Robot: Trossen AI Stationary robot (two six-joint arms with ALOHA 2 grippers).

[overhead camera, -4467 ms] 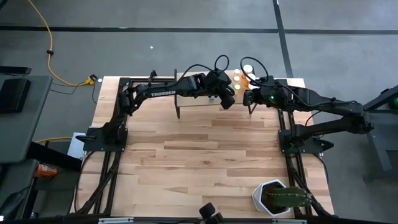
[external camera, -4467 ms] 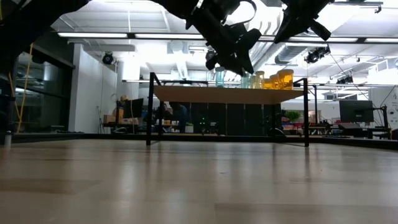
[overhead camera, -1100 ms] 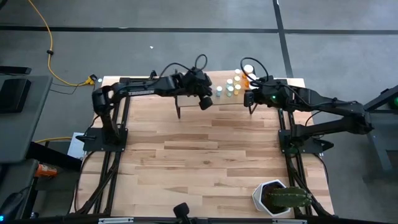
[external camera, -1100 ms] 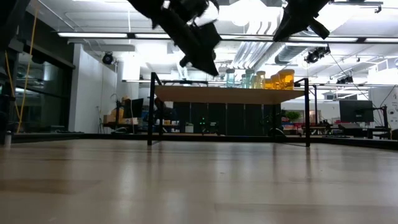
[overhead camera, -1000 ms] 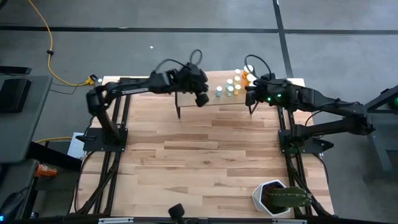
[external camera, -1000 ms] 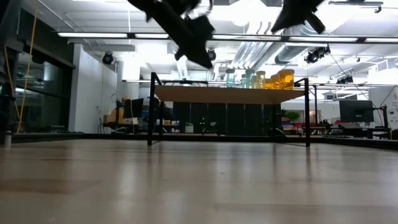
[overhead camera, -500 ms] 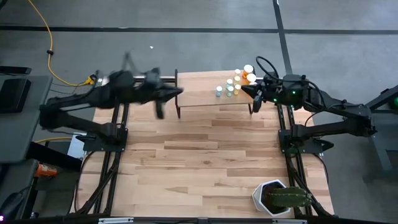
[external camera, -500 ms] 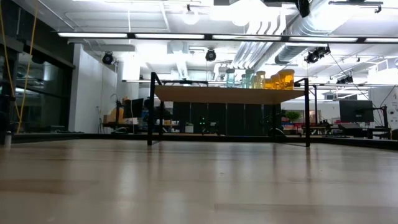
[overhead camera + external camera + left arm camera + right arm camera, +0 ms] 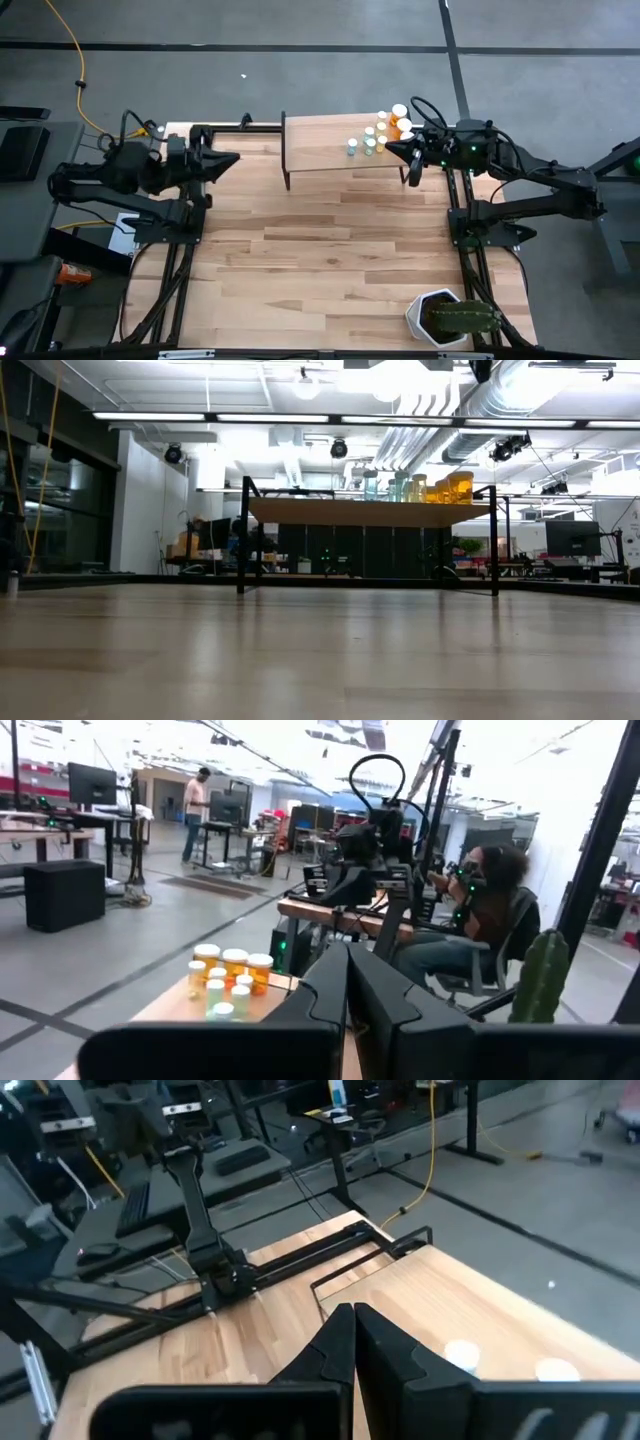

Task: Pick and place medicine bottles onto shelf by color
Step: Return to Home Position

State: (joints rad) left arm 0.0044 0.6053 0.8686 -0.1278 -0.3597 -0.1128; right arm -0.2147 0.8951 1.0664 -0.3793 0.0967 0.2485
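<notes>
Wooden shelf: bottles crowd its right end beside closed right pincer; closed left pincer well apart.

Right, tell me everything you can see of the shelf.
The shelf is a low rectangular board of pale wood on thin black metal legs, standing level at the far edge of the table. Its left part is bare. The medicine bottles, white-capped with orange, green and pale blue bodies, stand clustered at its right end.

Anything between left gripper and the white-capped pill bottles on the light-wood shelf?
Nothing visible. Left gripper sits well left of the light-wood shelf; only the shelf's bare left half lies before the white-capped pill bottles at its right end.
</notes>
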